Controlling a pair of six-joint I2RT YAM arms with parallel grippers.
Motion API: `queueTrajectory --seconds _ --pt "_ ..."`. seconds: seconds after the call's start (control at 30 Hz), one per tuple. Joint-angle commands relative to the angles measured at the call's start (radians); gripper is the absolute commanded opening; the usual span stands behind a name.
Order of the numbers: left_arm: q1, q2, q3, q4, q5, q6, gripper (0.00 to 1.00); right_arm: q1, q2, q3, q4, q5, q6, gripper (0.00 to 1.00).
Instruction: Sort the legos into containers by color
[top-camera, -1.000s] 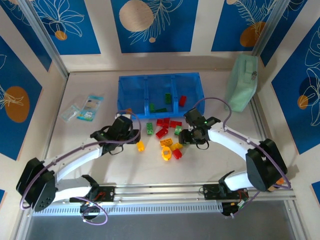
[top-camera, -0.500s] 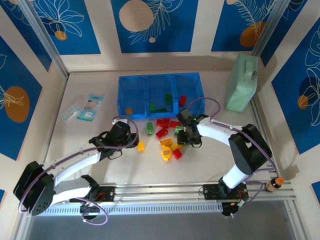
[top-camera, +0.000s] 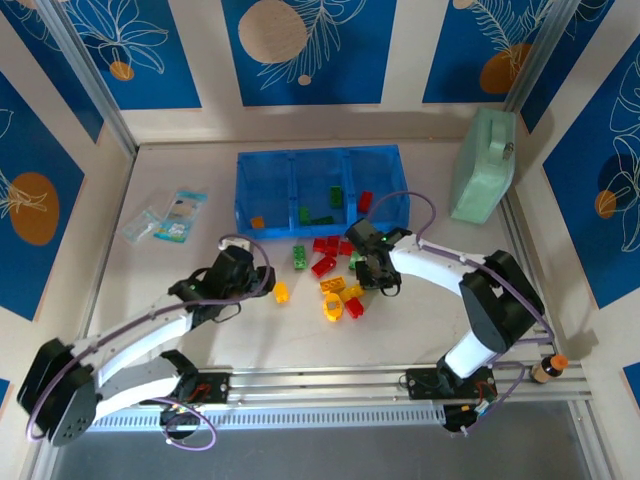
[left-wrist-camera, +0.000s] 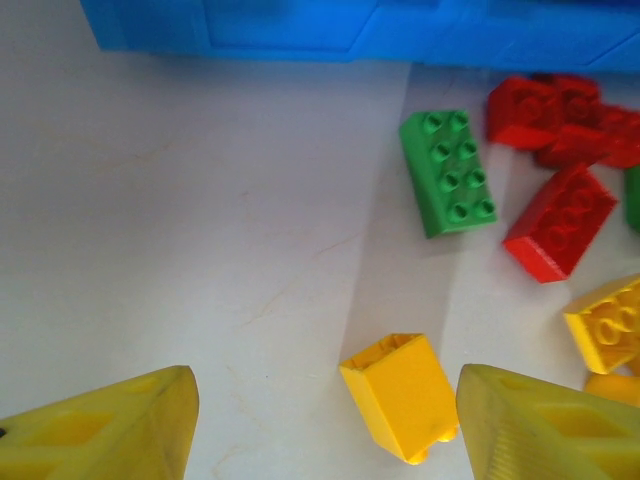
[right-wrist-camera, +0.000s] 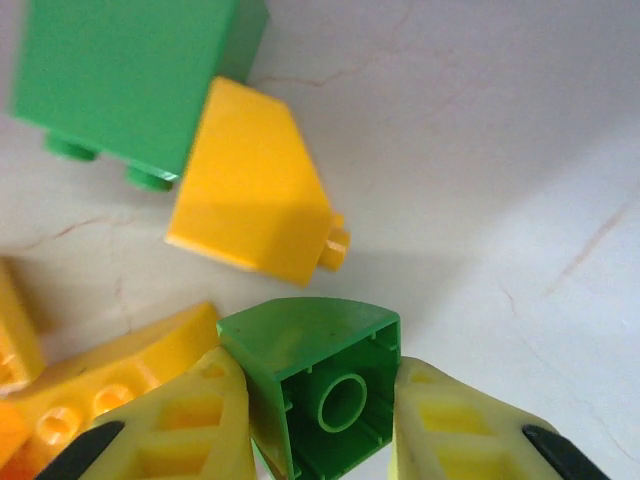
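Loose legos lie in a pile in front of the blue tray. The tray's left compartment holds an orange brick, the middle one green bricks, the right one a red brick. My left gripper is open and low over the table. A yellow brick lies beyond its fingers, close to the right one. Beyond it are a green brick and red bricks. My right gripper is shut on a green brick, whose hollow underside faces the camera.
A yellow brick and another green brick lie just beyond the right gripper. A pale green bag leans at the back right. Clear packets lie at the left. A small bottle stands by the right arm's base.
The right gripper has closed on a green brick, and its arm has swung in. The left gripper has slid slightly nearer, staying by the yellow brick.
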Motion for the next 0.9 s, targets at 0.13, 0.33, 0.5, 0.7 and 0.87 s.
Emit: queueTrajectory --seconds 0.13,0.33,0.5,0.7,0.87 --pt "0.001 -0.188 0.004 -0.103 -0.115 0.048 0.73 0.001 -0.109 0.245 -0.083 0.048 -0.057 0.21" --pt "0.001 -0.152 0.012 -0.138 -0.050 0.029 0.73 -0.042 0.112 0.562 -0.085 -0.019 -0.156 0.21" --pt "0.001 -0.196 -0.019 -0.145 -0.005 0.018 0.73 -0.095 0.344 0.814 -0.117 -0.093 -0.201 0.21" --pt "-0.003 -0.190 -0.048 -0.153 0.068 -0.011 0.73 -0.121 0.564 1.090 -0.204 -0.109 -0.236 0.35" --pt "-0.020 -0.137 -0.075 -0.080 0.109 -0.064 0.73 -0.106 0.545 1.128 -0.204 -0.100 -0.227 0.75"
